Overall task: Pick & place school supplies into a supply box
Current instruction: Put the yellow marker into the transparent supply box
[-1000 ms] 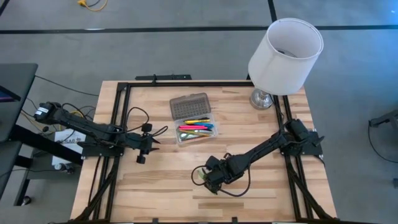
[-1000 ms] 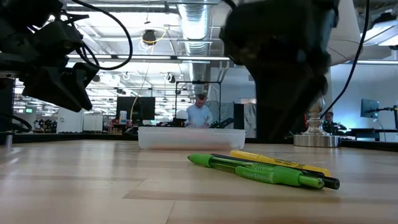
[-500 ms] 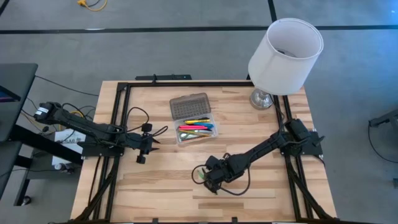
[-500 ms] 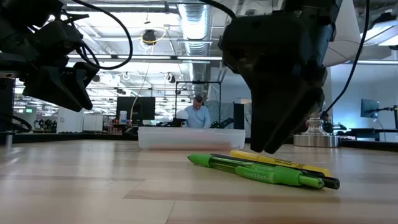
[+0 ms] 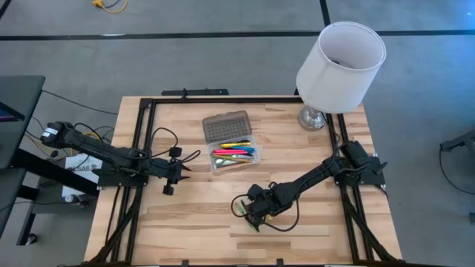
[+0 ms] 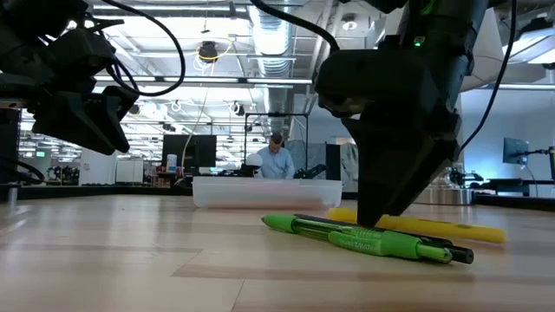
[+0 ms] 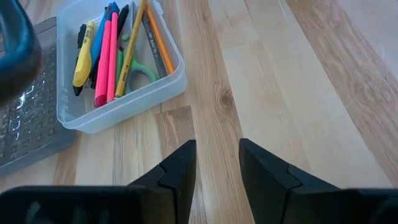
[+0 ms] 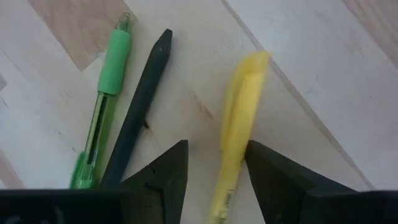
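Three loose supplies on your table, near the front edge: one green pen (image 8: pixel 106 93), one black pencil (image 8: pixel 140 102), one yellow pen (image 8: pixel 239 118). Green and black lie side by side, close together; the yellow lies a little apart from them.

Your right gripper (image 8: pixel 214 168) is low over the wood with the yellow pen running between its two fingers; whether the pads touch it, cannot tell. In the low view the pen (image 6: pixel 451 228) sticks out level from behind the gripper (image 6: pixel 381 212).

One supply box (image 5: pixel 234 158), open, mid-table, ribbed grey lid (image 5: pixel 226 126) folded back flat behind it. Inside, in the left wrist view: green-handled scissors (image 7: pixel 134 71) under a bundle of pens, pink, yellow, blue, orange and dark among them; exact count not clear.

Your left gripper (image 7: pixel 216 168) waits left of the box, fingers apart, nothing between them.

One white lamp (image 5: pixel 340 55) at the far right corner.
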Robot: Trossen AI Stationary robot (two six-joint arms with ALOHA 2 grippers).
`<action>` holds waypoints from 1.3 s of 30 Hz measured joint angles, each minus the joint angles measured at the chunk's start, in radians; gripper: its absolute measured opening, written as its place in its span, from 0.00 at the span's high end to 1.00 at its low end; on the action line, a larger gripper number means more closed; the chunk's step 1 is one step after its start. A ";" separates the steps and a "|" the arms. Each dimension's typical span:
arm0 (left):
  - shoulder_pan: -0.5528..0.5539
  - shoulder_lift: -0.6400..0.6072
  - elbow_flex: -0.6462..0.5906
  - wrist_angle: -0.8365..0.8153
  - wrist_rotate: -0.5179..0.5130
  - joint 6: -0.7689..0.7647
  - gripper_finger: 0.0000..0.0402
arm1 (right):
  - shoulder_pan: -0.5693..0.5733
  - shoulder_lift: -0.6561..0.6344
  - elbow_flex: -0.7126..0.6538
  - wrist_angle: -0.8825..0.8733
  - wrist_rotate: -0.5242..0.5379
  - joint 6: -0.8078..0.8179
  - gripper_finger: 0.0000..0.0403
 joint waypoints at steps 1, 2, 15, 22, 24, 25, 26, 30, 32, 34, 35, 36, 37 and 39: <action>0.000 0.000 0.000 0.000 0.000 0.000 0.71 | -0.001 -0.001 -0.003 0.003 -0.004 0.000 0.61; 0.000 0.000 0.000 0.000 0.000 0.000 0.71 | -0.001 -0.001 -0.003 0.002 -0.005 0.000 0.61; 0.000 0.000 0.000 0.000 0.000 0.000 0.71 | 0.000 0.001 -0.003 -0.033 0.000 -0.017 0.70; 0.000 0.000 0.000 0.000 0.000 0.000 0.71 | 0.000 0.001 -0.003 -0.073 0.013 -0.092 0.78; 0.000 0.000 0.000 0.000 0.000 0.000 0.71 | 0.000 0.001 -0.003 -0.083 0.018 -0.103 0.80; 0.000 0.000 0.000 0.000 0.000 0.000 0.71 | 0.000 0.001 -0.003 -0.086 0.018 -0.106 0.81; 0.000 0.000 0.000 0.000 0.000 0.000 0.71 | 0.000 0.001 -0.003 -0.089 0.018 -0.106 0.82; 0.000 0.000 0.000 0.000 0.000 0.000 0.71 | 0.000 0.001 -0.003 -0.095 0.018 -0.106 0.87; 0.000 0.000 0.000 0.000 0.000 0.001 0.71 | -0.002 0.001 -0.003 -0.096 0.018 -0.109 0.91; 0.000 0.000 0.000 0.000 0.000 0.011 0.71 | -0.006 0.001 -0.004 -0.097 0.015 -0.114 0.94; 0.000 0.000 0.000 0.000 0.000 0.013 0.71 | -0.008 0.001 -0.004 -0.098 0.015 -0.117 0.96; 0.000 0.000 0.000 0.000 0.000 0.013 0.71 | -0.011 0.001 -0.004 -0.098 0.014 -0.122 0.97; 0.000 0.000 0.000 0.000 0.000 0.012 0.71 | -0.012 0.001 -0.004 -0.098 0.011 -0.124 0.97; 0.000 0.000 0.000 0.000 0.000 0.012 0.71 | -0.013 0.001 -0.004 -0.101 0.011 -0.125 0.97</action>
